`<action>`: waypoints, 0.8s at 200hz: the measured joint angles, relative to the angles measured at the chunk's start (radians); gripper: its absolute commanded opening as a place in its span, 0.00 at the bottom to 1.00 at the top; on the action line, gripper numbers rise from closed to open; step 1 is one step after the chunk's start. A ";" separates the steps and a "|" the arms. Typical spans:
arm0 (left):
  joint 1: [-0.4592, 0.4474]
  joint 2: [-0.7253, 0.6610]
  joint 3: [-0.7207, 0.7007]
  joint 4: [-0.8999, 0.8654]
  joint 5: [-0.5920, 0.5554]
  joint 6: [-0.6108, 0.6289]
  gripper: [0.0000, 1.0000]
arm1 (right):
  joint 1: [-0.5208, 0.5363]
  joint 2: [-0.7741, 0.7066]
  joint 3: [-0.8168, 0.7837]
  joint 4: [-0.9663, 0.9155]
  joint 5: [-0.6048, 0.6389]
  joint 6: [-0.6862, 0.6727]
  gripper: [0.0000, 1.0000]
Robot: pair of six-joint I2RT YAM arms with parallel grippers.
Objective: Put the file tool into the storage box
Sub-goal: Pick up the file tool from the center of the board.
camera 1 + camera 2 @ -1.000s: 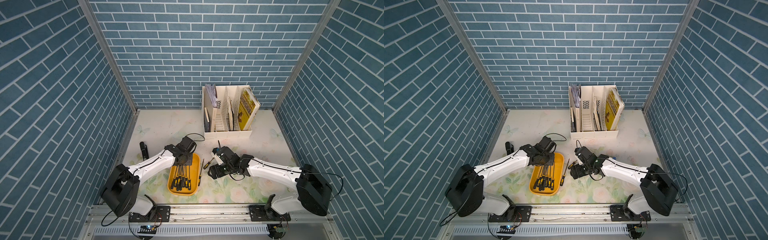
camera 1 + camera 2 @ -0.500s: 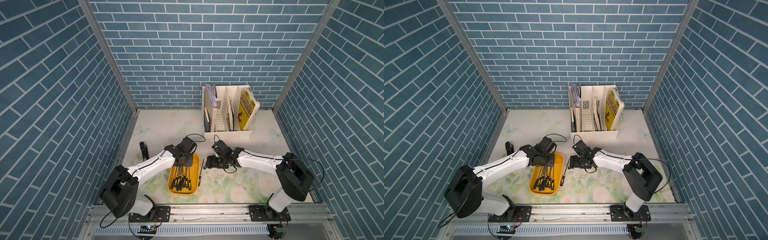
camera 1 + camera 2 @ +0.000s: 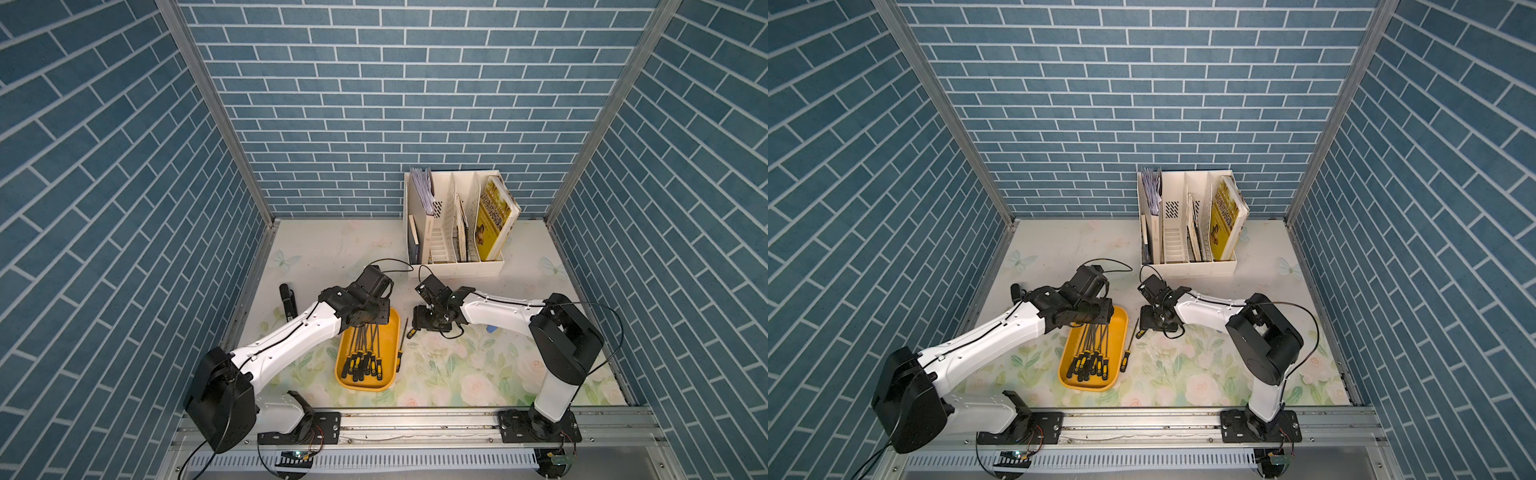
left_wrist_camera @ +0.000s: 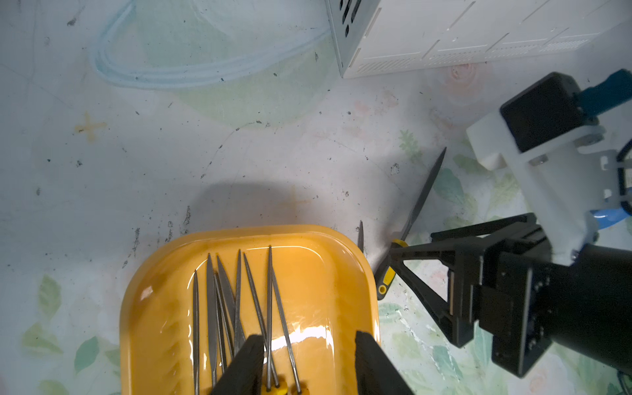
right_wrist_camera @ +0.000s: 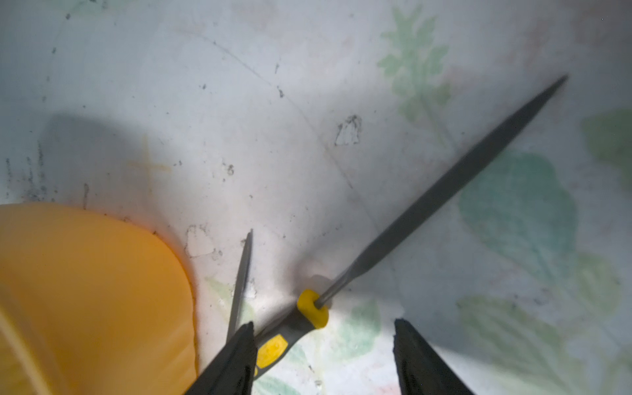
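- Step in hand: picking up a loose file (image 5: 444,184). It lies slanted on the bench (image 5: 205,102), near the storage box (image 3: 365,386).
- Right end effector (image 5: 321,323): low at the handle, jaws apart, one touching it, nothing clamped.
- Left end effector (image 4: 307,337): above the box, parted, empty.
- Second file (image 3: 400,359): outside, beside the rim.
- Next, probably: centre on the handle, close, lift over the rim.

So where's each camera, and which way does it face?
Top views: high over the front rail, looking down at the table; left arm, right arm show.
Left wrist: on that arm, past the left pincer onto the tray; right arm shows.
Right wrist: on that arm, past the right pincer onto a loose file.
Wrist views share tray and file.
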 measured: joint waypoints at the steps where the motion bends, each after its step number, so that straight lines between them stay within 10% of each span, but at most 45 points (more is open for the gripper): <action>1: 0.000 0.000 0.000 0.000 0.000 0.000 0.48 | 0.000 0.003 0.002 -0.002 0.002 0.000 0.63; 160: 0.000 -0.029 -0.019 0.001 0.001 0.000 0.48 | 0.000 0.030 0.113 -0.296 0.184 -0.134 0.63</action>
